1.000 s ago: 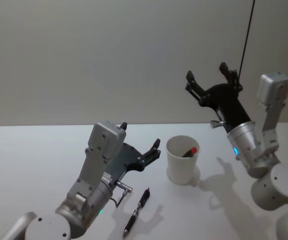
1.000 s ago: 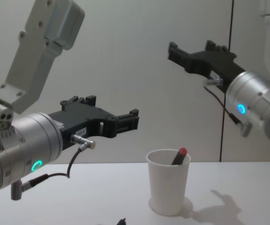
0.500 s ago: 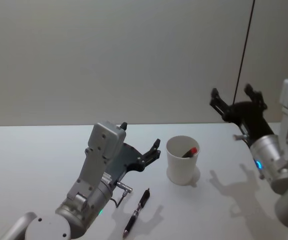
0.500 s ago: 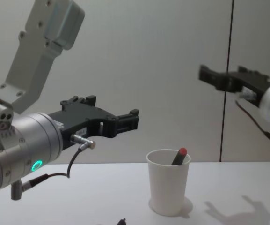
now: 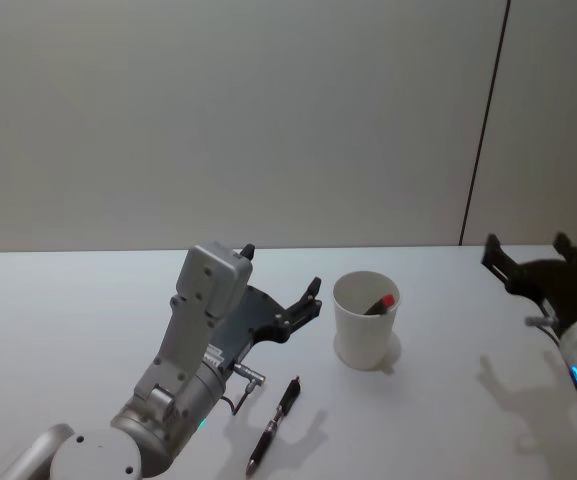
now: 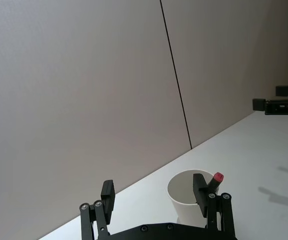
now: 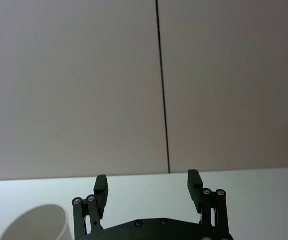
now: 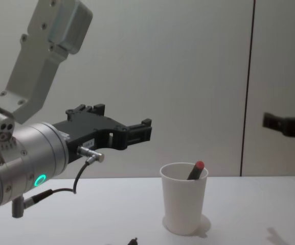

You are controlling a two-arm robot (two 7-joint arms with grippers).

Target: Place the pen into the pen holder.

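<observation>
Black pen [image 5: 274,425]: lying flat on the white table [image 5: 78,330], nearest the robot.
Left gripper [image 6: 153,187]: fingers spread, holding nothing, raised just beyond the black pen and pointed toward the cup.
Pen holder [image 5: 366,322]: white paper cup, upright, mid-table.
Red-capped pen [image 5: 380,303]: inside the pen holder, leaning against its rim.
Right gripper [image 5: 528,247]: fingers spread, empty, raised well to the right of the pen holder.

Head camera looks forward and down onto the table [image 5: 68,330], pen holder [image 5: 364,338] at 4 o'clock of centre. Chest camera sits lower, looking level across the same table, pen holder at 5 o'clock. Left wrist camera sights over the left gripper [image 6: 153,186], close to the pen holder; right wrist camera, over the right gripper [image 7: 147,179], faces the wall [image 7: 74,75] and catches the pen holder's rim.
</observation>
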